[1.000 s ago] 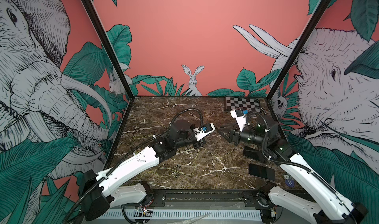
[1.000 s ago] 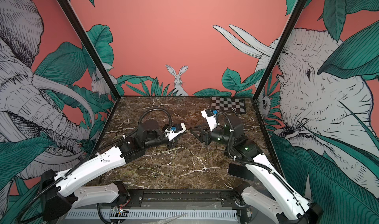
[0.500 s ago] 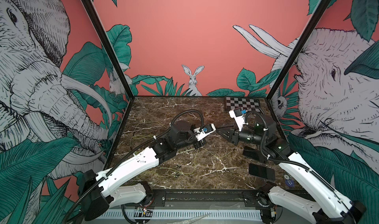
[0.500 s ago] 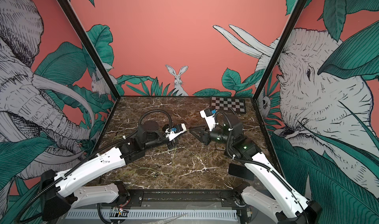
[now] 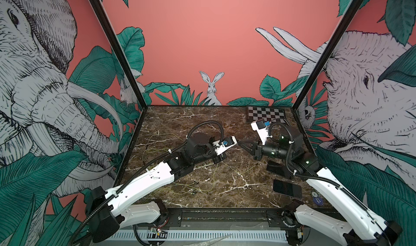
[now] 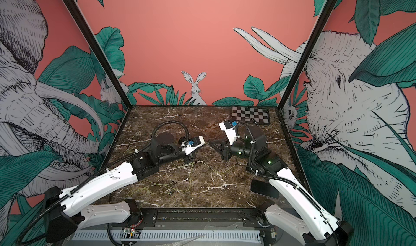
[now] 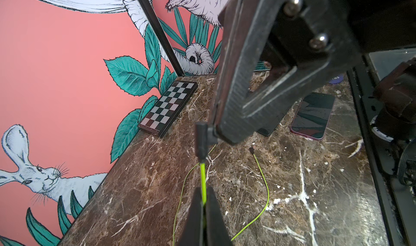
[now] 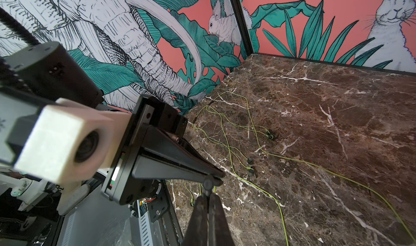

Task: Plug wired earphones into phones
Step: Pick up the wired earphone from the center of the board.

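In a top view, loose wired earphones (image 5: 198, 189) lie across the marble table (image 5: 180, 121); two phones (image 5: 287, 188) lie beside the right arm. Left wrist view: the left gripper (image 7: 203, 192) pinches a yellow-green cord (image 7: 203, 177) just behind its plug (image 7: 201, 139), which the right gripper (image 7: 216, 132) clamps. Right wrist view: right jaws pressed onto that plug.

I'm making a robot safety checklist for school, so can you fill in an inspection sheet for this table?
Surface: brown marble table, white veins.
Job's things: loose earphones lie on it; one phone in full view, second phone partly hidden by the right arm.
Clutter: checkerboard plate, blue disc.
Grippers: left gripper shut on an earphone cord; right gripper shut on its plug.
Cables: black ribbed cables loop off each arm.
Surroundings: jungle mural walls, elephants, rabbit.
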You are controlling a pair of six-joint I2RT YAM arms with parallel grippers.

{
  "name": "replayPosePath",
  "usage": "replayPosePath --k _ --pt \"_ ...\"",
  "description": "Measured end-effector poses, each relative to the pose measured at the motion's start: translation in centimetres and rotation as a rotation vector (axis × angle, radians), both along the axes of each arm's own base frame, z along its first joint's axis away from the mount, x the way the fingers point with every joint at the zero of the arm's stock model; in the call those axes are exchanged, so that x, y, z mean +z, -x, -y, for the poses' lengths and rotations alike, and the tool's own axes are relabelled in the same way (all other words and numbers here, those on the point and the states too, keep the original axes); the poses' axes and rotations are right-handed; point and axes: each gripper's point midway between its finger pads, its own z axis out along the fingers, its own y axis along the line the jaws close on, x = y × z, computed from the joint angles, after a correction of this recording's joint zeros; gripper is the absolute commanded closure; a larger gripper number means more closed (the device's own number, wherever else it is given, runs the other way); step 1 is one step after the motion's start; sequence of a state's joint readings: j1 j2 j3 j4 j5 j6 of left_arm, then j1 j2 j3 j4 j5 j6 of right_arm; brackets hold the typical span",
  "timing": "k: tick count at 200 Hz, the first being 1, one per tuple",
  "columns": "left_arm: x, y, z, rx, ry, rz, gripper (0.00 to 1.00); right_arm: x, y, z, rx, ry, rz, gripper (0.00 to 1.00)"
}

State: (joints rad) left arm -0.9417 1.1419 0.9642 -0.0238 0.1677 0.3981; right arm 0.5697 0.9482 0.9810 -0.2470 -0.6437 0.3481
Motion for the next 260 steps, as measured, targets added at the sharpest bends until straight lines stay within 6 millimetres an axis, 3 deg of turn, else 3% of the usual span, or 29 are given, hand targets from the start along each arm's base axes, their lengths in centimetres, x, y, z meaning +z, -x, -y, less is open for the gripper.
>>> replayPosePath --k 20,29,34,43,57,79,116,140,203,260 --pt "0.2 0.2 0.0 -0.010 0.006 0.001 1.00 0.1 0.2 0.2 0.000 0.005 0.016 1.00" --pt "0.4 0.4 0.0 -0.017 0.011 0.002 0.72 0.3 0.3 0.3 0.001 0.006 0.026 1.00" --pt "0.5 0.5 0.0 -0.022 0.012 0.005 0.61 0.3 0.4 0.4 0.002 0.006 0.034 1.00" --pt "0.6 0.8 -0.1 -0.032 0.018 0.001 0.51 0.4 0.6 0.6 0.003 0.010 0.056 1.00" --pt "0.8 1.3 -0.1 -0.052 0.028 -0.014 0.47 0.4 1.1 0.9 0.010 0.020 0.106 1.00" --pt "1.0 2.3 0.1 -0.100 0.037 -0.049 0.49 -0.1 2.3 1.8 0.034 0.064 0.229 1.00" --pt "2.5 3.5 1.0 -0.181 0.053 -0.106 0.65 -1.6 3.8 3.2 0.093 0.206 0.470 1.00" --pt "3.1 4.3 1.7 -0.234 0.066 -0.134 0.69 -2.4 4.3 3.4 0.160 0.299 0.569 1.00" --pt "0.7 5.9 3.1 -0.303 -0.007 -0.183 0.77 -2.8 4.4 3.0 0.240 0.349 0.647 1.00" --pt "0.5 6.0 3.2 -0.300 -0.019 -0.169 0.77 -2.7 4.8 2.9 0.263 0.341 0.665 1.00"
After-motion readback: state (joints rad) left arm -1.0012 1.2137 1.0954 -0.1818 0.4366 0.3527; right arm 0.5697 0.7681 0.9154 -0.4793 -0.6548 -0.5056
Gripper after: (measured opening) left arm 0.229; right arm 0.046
